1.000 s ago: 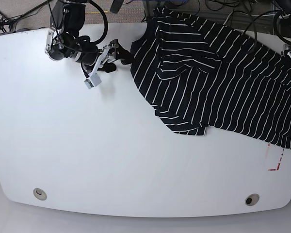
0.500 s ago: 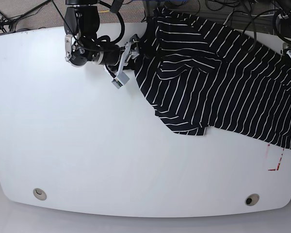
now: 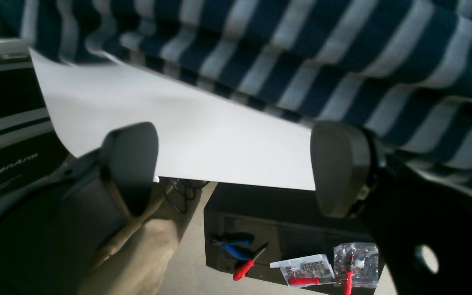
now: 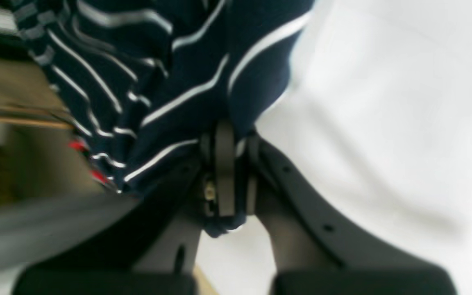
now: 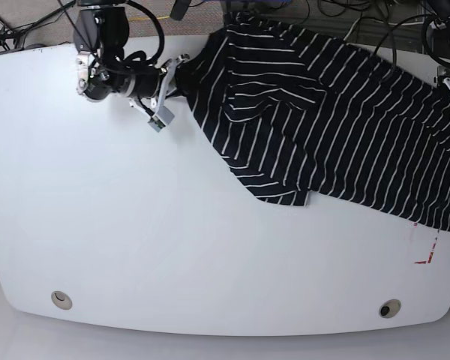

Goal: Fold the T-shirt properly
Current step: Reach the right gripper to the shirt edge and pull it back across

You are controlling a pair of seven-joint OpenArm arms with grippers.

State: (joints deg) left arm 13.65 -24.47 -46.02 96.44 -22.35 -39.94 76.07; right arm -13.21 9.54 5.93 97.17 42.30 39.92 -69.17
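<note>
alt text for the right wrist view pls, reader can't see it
Close-up of the right gripper shut on a bunched edge of the T-shirt, dark navy with thin white stripes. The fabric spreads up and left from the pinched fingers, and the white table fills the right side. The left edge is blurred.

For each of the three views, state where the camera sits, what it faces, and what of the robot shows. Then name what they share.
Base: overhead, looking down on the white table; right arm at upper left.
Left wrist: behind the open left hand, facing the table edge and floor.
Right wrist: behind the right hand, shut on fabric.
Shared: the T-shirt appears in all three.
</note>
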